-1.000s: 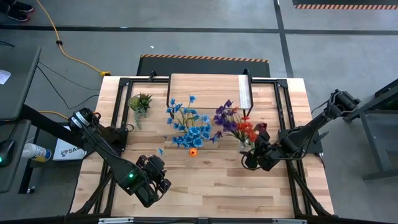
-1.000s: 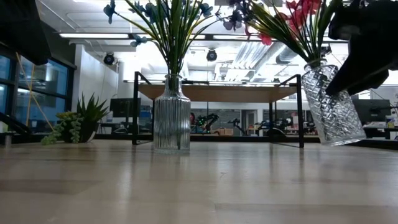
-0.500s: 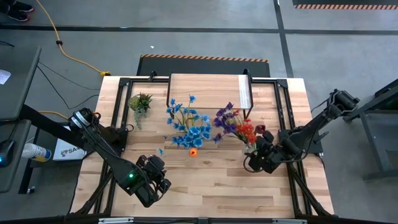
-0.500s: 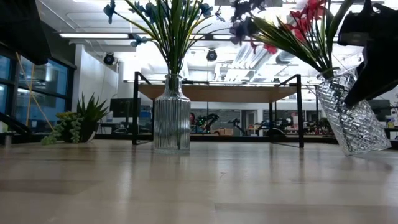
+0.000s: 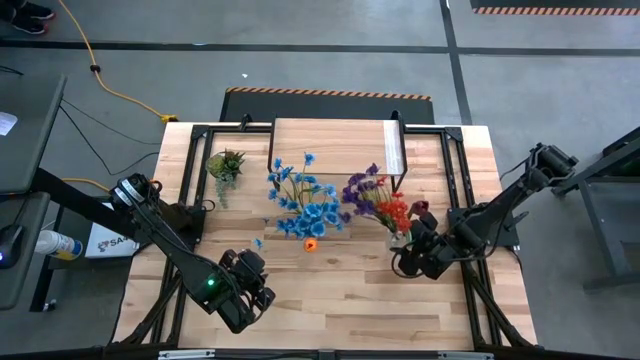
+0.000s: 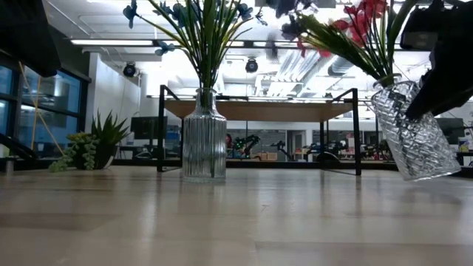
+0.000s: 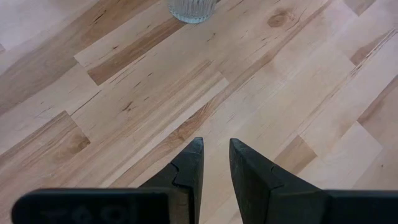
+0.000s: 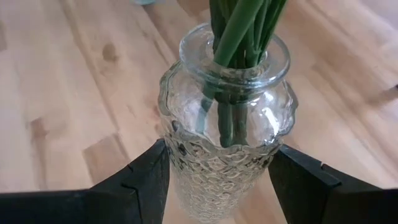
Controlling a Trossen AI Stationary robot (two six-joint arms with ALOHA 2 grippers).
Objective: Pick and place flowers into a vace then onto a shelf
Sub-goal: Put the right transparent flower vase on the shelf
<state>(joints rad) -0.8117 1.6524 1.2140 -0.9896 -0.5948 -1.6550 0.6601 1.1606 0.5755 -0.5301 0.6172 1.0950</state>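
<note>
My right gripper [image 5: 408,250] is shut on a textured glass vase [image 6: 414,133] near the table's right side. The vase holds the red, purple and maroon flowers [image 5: 380,202] and leans with its blooms toward the left. The blue flowers with one orange bloom [image 5: 303,205] stand in a ribbed glass vase [image 6: 204,137] that rests upright on its base at mid-table. The shelf [image 5: 335,145] stands on black legs at the far edge. My left gripper [image 5: 255,290] waits low over the near-left table, open by a narrow gap, touching nothing. My right gripper [image 8: 217,168] pinches the textured vase between its two fingers [image 8: 146,177], one on each side of the body's upper half [image 8: 186,165], below the neck. It comes angled downward from the table's right-near side. The vase is tilted, base close to the table; whether it touches, I cannot tell.
A small spiky potted plant [image 5: 225,165] sits at the far left beside the shelf. The shelf has a pale strip [image 5: 393,150] near its right end. Bare planks [image 7: 155,93] lie in front of both vases, toward the near edge.
My right gripper, still shut on the textured vase, has carried it a little toward the table's right edge and slightly down. The vase has tipped further, blooms leaning left. In the last half second it has eased back a little toward the left.
</note>
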